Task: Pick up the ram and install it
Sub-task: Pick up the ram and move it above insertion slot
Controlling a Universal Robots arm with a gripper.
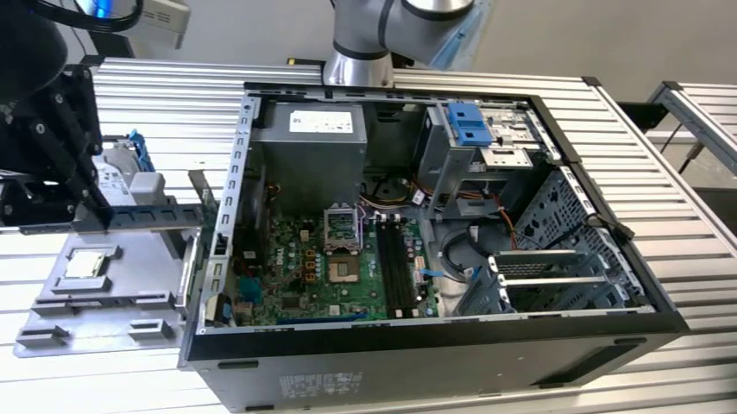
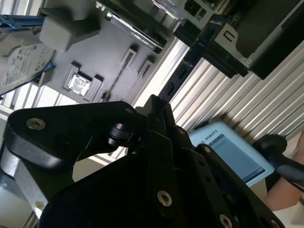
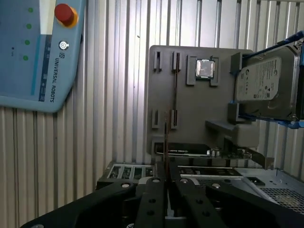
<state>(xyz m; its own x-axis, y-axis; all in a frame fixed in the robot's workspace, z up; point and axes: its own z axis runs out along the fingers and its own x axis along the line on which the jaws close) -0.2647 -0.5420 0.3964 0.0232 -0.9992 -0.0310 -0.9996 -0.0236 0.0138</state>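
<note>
My gripper (image 1: 83,220) is shut on the ram (image 1: 155,216), a thin bluish-dark stick that juts out flat toward the open computer case, above the grey tray (image 1: 69,306). In the first wrist view the ram (image 3: 166,142) shows edge-on, rising from between my gripper (image 3: 166,183) fingers. In the second wrist view the ram (image 2: 190,57) runs away from the gripper (image 2: 156,108) toward the case. The motherboard's black slots (image 1: 398,259) lie inside the case, on the exterior view's right of the gripper.
The tray also carries a small square silver chip (image 1: 90,263) (image 3: 205,68) and a silver hard drive in a blue bracket (image 1: 121,181) (image 3: 266,80). The case wall (image 1: 224,216) stands between tray and motherboard. A blue-white control pendant (image 3: 33,52) lies on the ribbed table.
</note>
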